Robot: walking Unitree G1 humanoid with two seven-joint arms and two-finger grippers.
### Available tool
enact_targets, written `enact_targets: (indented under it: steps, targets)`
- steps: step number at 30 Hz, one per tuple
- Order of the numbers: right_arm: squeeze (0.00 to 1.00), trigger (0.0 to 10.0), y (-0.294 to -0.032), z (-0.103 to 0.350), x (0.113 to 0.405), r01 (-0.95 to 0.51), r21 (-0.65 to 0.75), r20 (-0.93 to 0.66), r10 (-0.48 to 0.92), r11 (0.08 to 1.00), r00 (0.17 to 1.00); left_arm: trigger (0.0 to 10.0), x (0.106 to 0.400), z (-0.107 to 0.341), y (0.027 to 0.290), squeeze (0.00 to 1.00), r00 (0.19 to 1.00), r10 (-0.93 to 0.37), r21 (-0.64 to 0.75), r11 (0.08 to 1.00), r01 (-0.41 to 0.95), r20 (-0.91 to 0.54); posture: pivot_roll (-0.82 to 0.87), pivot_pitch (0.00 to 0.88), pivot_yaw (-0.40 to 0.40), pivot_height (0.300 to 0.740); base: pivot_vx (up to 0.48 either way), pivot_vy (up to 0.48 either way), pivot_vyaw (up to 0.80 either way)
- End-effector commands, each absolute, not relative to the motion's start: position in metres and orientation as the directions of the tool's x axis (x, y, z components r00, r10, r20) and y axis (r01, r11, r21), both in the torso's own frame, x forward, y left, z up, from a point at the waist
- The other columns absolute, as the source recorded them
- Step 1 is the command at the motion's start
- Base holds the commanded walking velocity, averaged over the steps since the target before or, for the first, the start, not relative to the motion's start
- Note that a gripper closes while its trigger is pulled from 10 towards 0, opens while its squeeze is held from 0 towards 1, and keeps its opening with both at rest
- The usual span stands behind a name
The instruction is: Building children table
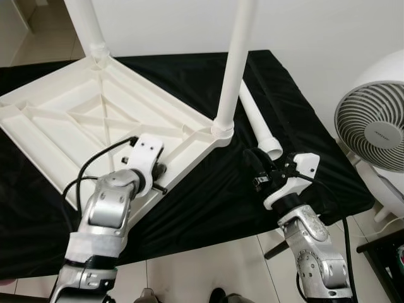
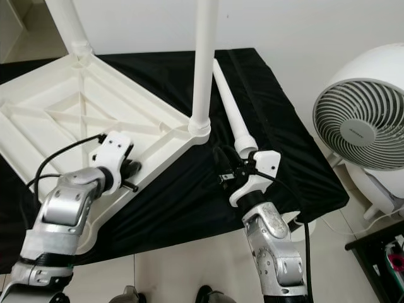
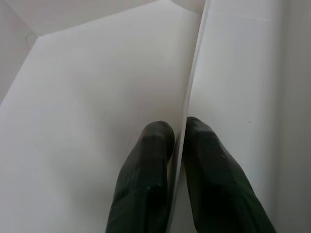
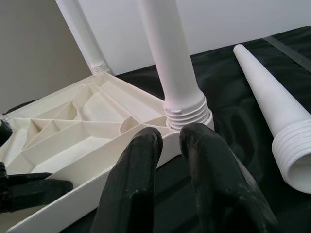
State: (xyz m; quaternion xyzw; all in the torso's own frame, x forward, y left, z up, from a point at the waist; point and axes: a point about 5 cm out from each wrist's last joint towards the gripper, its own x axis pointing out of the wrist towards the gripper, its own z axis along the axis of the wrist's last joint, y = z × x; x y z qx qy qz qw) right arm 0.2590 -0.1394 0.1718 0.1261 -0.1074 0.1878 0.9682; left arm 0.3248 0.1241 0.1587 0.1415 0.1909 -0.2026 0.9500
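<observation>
White moulded plastic dominates your head views: the table top (image 1: pixel 95 120) lies upside down on a black cloth (image 1: pixel 214 196), its underside a grid of raised ribs and diagonal braces. Two round, smooth legs stand screwed into corner sockets – the near leg (image 1: pixel 235 63) on the corner closest to your right arm, the far leg (image 1: pixel 85 25) at the back corner. A third, loose leg (image 1: pixel 259 123) lies flat on the cloth just beside the near corner, tapered, with a threaded open end pointing toward you. Your left gripper (image 1: pixel 161 177) sits at the top's front edge; your right gripper (image 1: pixel 255 161) hovers above the cloth between the near corner and the loose leg's open end. A round white fan (image 1: pixel 372 123) with a curved-slat grille stands off to the right.

Left wrist view – your two ribbed black fingers (image 3: pixel 146 170) are pinched on a thin white plastic rib, one on each side.

Right wrist view – your black fingers (image 4: pixel 141 179) are nearly together with a narrow gap and nothing between them, pointing at the threaded collar of the near leg; the loose leg's ridged mouth lies alongside
</observation>
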Motion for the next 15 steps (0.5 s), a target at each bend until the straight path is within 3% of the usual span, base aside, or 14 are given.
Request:
enact_targets:
  steps: [1, 2, 3, 15]
  targets:
    - [0.00, 10.0, -0.140, 0.168, 0.259, -0.379, 0.204, 0.238, 0.330, 0.903, 0.914, 10.0, 0.332, 0.168, 0.120, 0.00, 0.920, -0.197, 0.279, 0.913, 0.298, -0.339, 0.09, 0.102, -0.008, 0.740, 0.000, 0.000, 0.00]
    - [0.00, 10.0, -0.140, 0.168, 0.259, -0.377, 0.204, 0.239, 0.327, 0.904, 0.914, 10.0, 0.331, 0.169, 0.117, 0.00, 0.920, -0.206, 0.258, 0.919, 0.300, -0.334, 0.09, 0.102, -0.008, 0.740, 0.000, 0.000, 0.00]
    - [0.00, 10.0, -0.141, 0.168, 0.258, -0.374, 0.202, 0.241, 0.324, 0.905, 0.915, 10.0, 0.330, 0.171, 0.113, 1.00, 0.917, -0.236, 0.232, 0.919, 0.317, -0.321, 0.09, 0.101, -0.006, 0.740, 0.000, 0.000, 0.00]
    - [0.00, 10.0, -0.142, 0.167, 0.257, -0.363, 0.204, 0.240, 0.313, 0.909, 0.919, 10.0, 0.326, 0.189, 0.102, 1.00, 0.903, -0.373, 0.205, 0.887, 0.415, -0.212, 0.09, 0.101, -0.004, 0.740, 0.000, 0.000, 0.00]
